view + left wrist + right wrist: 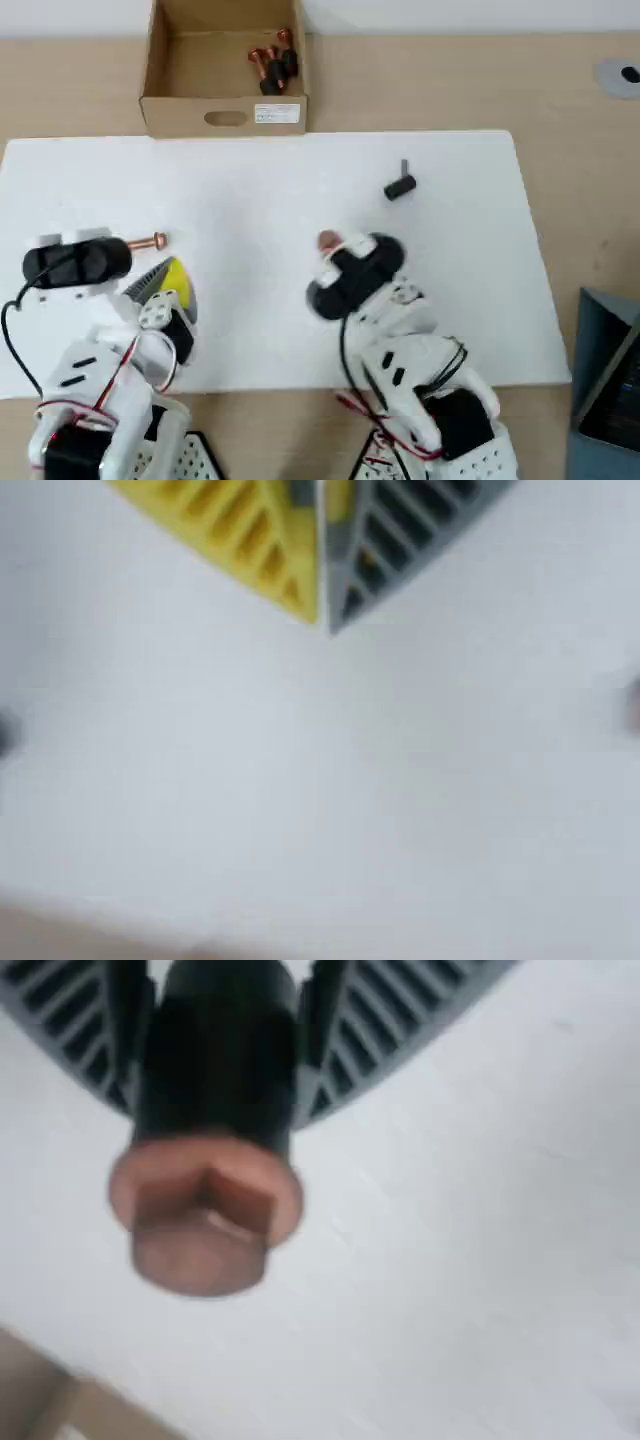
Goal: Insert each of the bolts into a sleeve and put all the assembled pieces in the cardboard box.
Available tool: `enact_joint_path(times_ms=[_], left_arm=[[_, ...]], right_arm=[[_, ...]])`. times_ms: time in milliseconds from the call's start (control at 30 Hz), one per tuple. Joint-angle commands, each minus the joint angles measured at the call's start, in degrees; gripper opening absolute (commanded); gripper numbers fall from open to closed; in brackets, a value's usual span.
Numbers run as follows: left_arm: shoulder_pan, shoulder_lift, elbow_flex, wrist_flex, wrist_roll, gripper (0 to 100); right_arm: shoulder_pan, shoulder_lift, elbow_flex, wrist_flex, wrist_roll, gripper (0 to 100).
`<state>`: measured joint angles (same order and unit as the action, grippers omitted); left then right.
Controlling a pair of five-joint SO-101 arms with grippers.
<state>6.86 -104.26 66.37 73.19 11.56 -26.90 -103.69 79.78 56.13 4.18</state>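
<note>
Lying on the white surface (260, 200) at far left, a loose bolt (152, 241) is seen near the left jaws, which are pressed together on nothing, probably parked until needed. Mid-surface, a black sleeve (215, 1060) with a copper bolt head (205, 1210) protruding is clamped tight in the right jaws, apparently ready for carrying to the cardboard box (160, 100). A spare sleeve (400, 187) is seen farther right.

Overhead plus two wrist close-ups.
Looking straight down from high on mat (300, 200), box (160, 105) at far edge; from each wrist, close over same mat.
</note>
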Motion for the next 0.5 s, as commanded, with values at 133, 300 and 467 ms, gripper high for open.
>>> enact_joint_path(times_ms=[133, 300, 467], left_arm=[[-7.8, -0.2, 8.7, -1.6, -7.2, 0], [-10.9, -0.2, 15.7, -7.6, -13.0, 0], [-13.4, -0.2, 20.5, -11.6, -13.2, 0]], right_arm=[[8.7, -5.0, -9.7, 7.6, -4.8, 0.9], [8.7, 6.7, -20.7, 7.7, -9.6, 0.9], [8.8, 26.2, -36.1, 7.6, -11.9, 0.9]])
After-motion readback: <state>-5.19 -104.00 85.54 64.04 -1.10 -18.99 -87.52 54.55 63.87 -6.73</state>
